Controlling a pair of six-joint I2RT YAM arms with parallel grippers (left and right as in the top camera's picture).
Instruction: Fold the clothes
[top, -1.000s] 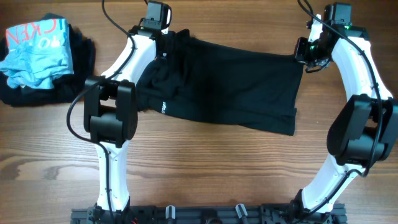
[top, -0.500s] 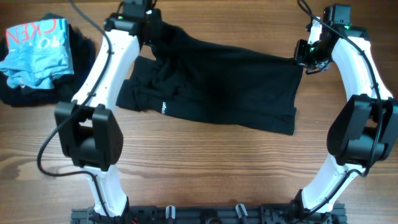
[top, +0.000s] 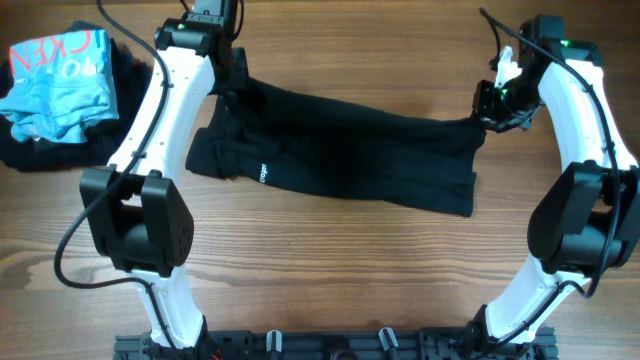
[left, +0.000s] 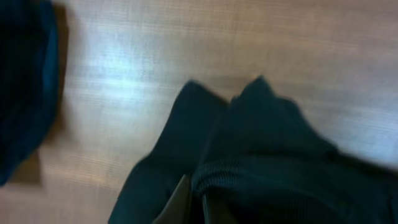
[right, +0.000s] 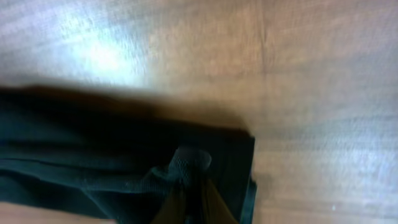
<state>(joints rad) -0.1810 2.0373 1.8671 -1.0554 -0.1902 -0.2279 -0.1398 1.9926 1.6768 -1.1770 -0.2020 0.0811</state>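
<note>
Fingers on both my arms are clenching on the black T-shirt. The left fingers are pinching a bunched, ribbed fold at its 11 o'clock corner. The right fingers are nipping the squared corner at 2 o'clock.

Going by size, the table is carrying everything, and its wood is showing bare toward 6 o'clock. The T-shirt is lying across the middle as a wide band. Its far edge is running between my two grips, and its near edge is resting on the wood towards 5 o'clock. The left end is rumpling into loose folds under my left arm, while the right end is looking flatter. Off at 9 to 10 o'clock, well apart from the shirt, a light-blue garment is sitting on a dark heap. The small white logo is showing near the shirt's left end.

As I judge it, I am at the stage of drawing the far edge toward the near edge, with the fold itself under way. The next move is calling for both arms to travel on together at matched height and speed. They would be drawing that edge toward 6 o'clock and laying it over the near edge before letting go. The crumpled left end is looking likely to need more pull than the right.
</note>
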